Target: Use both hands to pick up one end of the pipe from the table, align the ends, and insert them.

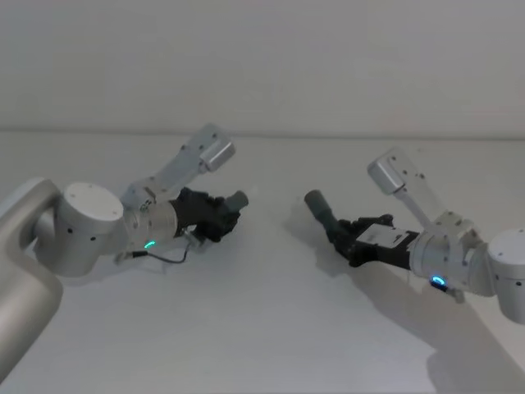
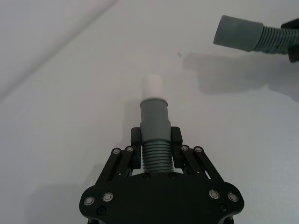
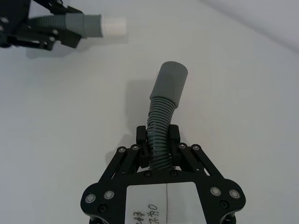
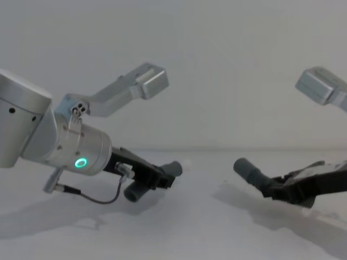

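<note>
Pipe halves jut, seemingly aloft, from left pincer and right pincer.

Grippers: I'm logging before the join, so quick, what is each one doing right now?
Left gripper: shut on the white-tipped pipe piece.
Right gripper: shut on the grey-cuffed pipe piece.

The left arm reaches in from the left, its wrist ring glowing green. The left gripper points right, fingers clamped on the white-tipped pipe piece. The right arm reaches in from the right. The right gripper points left, clamped on the grey-cuffed pipe piece. The grippers face each other, well apart.
</note>
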